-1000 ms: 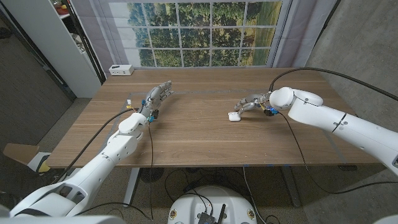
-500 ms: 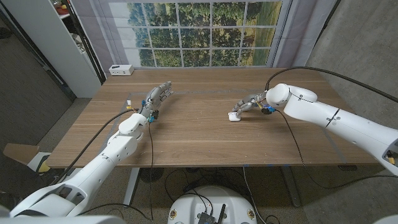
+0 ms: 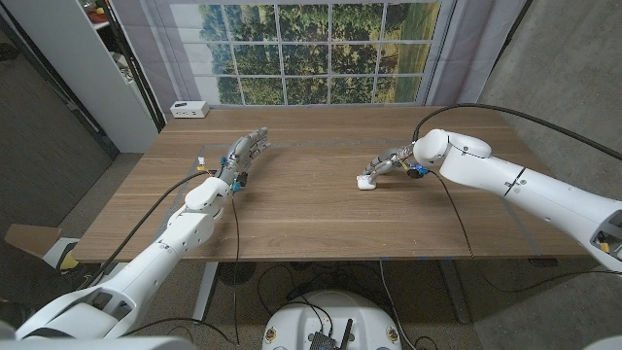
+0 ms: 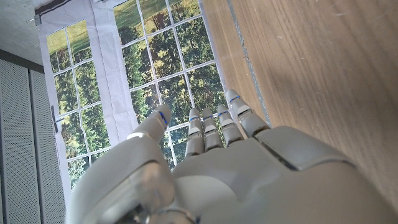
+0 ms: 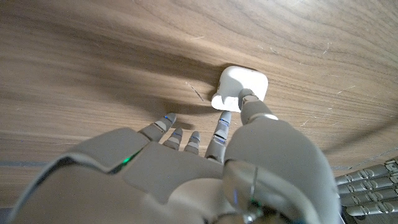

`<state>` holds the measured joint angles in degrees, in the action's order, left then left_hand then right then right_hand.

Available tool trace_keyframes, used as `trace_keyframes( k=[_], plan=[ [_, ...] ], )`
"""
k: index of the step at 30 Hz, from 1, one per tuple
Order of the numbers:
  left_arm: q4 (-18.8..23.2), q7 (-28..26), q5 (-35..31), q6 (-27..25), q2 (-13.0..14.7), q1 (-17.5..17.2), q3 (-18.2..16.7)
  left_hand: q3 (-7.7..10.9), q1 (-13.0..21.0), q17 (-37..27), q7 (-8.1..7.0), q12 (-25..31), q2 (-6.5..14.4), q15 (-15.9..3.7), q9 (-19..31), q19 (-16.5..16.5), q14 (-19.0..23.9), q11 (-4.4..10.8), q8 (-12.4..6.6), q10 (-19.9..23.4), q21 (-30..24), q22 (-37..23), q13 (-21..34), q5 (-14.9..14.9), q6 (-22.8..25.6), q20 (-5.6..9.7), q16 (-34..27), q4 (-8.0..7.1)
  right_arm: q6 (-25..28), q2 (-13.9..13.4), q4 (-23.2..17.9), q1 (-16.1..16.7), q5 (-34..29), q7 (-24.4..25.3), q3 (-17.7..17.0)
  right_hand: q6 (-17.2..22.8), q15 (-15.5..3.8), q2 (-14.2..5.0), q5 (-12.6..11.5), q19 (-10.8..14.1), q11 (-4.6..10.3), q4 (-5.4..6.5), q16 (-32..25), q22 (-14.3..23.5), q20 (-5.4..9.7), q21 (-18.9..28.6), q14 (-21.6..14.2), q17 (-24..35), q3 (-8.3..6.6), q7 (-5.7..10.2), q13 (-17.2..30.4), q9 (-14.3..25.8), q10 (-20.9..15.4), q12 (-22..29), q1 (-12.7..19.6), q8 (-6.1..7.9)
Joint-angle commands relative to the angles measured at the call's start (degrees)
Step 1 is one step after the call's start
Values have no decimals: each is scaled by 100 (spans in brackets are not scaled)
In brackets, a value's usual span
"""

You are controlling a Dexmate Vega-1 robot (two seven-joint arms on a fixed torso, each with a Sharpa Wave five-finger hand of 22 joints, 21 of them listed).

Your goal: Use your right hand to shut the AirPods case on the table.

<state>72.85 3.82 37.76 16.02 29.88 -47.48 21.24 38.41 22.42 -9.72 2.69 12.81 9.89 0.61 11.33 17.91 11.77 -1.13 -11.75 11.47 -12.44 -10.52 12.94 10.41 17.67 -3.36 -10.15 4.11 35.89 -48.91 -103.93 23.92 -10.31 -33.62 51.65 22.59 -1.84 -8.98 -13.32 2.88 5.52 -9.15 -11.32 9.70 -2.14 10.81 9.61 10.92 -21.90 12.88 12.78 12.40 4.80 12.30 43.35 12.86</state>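
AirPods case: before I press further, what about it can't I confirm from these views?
- AirPods case, right wrist view: a fingertip of the right hand covers its near edge, so lid gap and contact are unclear.
- Same case, head view: too small to tell whether it is open or closed; the hand overlaps its side.
- Case's far face: turned away in both views.

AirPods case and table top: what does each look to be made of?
AirPods case: probably smooth white plastic, with rounded corners, an even colour and a soft sheen. Table: wood or a wood-look laminate with a matte brown finish; grain streaks and fine scratches show in the right wrist view, but the pictures cannot settle which.
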Motion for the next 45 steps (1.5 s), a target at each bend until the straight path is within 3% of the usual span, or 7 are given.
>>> trace_keyframes(
  k=[1,21,29,39,45],
  plan=[
    [29,-7,17,16,18,-42,-16,-5,55,-21,-15,34,0,11,19,-37,-13,-53,-31,22,1,-29,7,37,49,-11,-24,1,161,7,-27,21,60,-46,26,208,-233,24,-40,42,-14,-9,-51,25,-8,36,115,-5,-48,-31,5,16,-119,54,68,81],
    [53,-38,30,16,21,-91,-28,-8,57,-18,-7,37,-3,19,25,-48,-17,-34,-31,23,2,-29,13,38,90,-17,-24,4,269,-57,-116,162,229,141,-8,565,-293,120,-65,262,-19,-106,-95,22,87,88,-112,-24,-108,-20,-11,34,-423,129,327,149],
    [100,-64,22,22,15,-124,-21,-9,57,-19,-3,39,-1,16,27,-45,-16,-38,-31,27,0,-30,15,38,104,-17,-25,3,183,-158,-290,427,321,542,-197,1191,-431,170,-11,557,-13,-108,-147,25,233,132,-448,-30,-172,-50,-18,183,-843,219,727,398],
    [207,-157,-9,42,23,-194,-30,-13,63,-15,-2,37,-10,3,30,-46,-12,-38,-33,20,-1,-30,17,38,126,-16,-25,14,-6,-234,-403,702,387,926,-373,1555,-577,307,108,826,109,-116,-193,29,334,151,-804,-29,-149,-30,-9,400,-1228,277,1154,623],
    [252,-184,-20,44,27,-219,-29,-13,64,-14,-5,42,-10,-2,33,-49,-7,-38,-33,28,-1,-30,19,39,142,-16,-27,17,-187,-284,-454,905,467,1198,-542,1886,-650,350,179,978,139,-84,-230,31,360,162,-1032,-26,-99,-49,16,553,-1471,322,1347,831]
  ],
)
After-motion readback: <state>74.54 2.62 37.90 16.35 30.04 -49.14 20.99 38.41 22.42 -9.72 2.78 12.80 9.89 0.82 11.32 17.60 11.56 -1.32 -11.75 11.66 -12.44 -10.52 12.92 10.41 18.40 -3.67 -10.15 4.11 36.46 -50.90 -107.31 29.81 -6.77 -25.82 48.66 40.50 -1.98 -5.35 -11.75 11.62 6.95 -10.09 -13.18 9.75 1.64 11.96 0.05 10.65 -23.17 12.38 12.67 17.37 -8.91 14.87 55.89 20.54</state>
